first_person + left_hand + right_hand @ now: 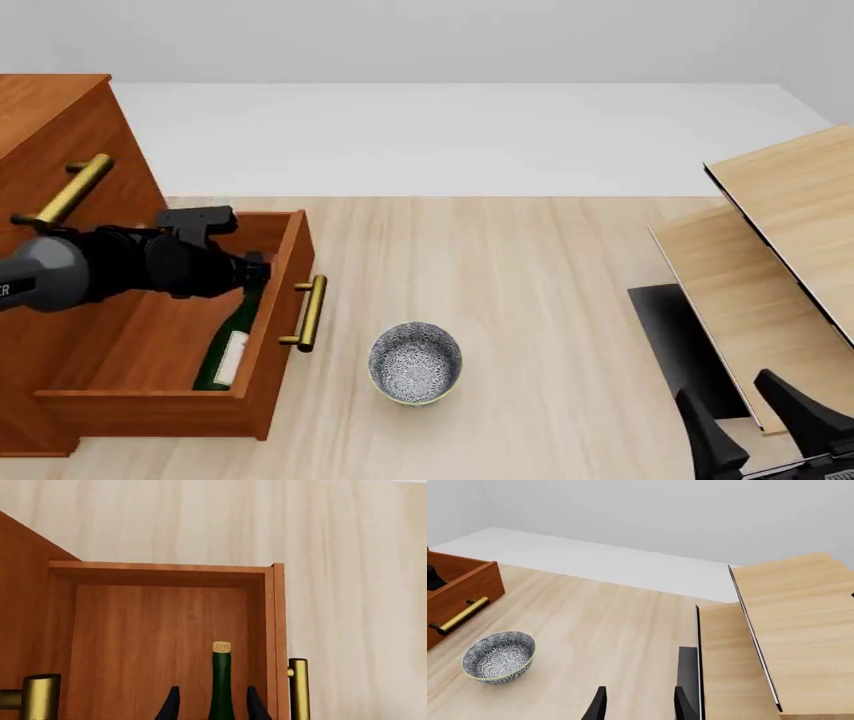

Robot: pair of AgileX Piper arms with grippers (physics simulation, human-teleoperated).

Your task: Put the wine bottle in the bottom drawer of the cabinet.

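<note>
I am looking across a pale light-wood table that is running back to a plain white floor or wall band behind its far edge. The cabinet is standing at the table's left edge, reddish-brown, with a brass handle showing on an upper front. Its bottom drawer is standing pulled out toward the middle of the table, its own brass bar handle facing the bowl.

The wine bottle is lying inside that drawer, along its front wall, label end toward the near edge of the table and neck pointing away. My left gripper is sitting over the drawer at the bottle's neck end. In the left wrist view the dark fingertips are flanking the green neck with its gold cap, and a sliver of space is showing on each side, so I am reading them as spread slightly and not pinching.

The patterned bowl is sitting near the drawer front, apart from it. The pale shelf unit is occupying the table's right edge. My right gripper is idling at the near right corner, fingers parted, holding nothing.
</note>
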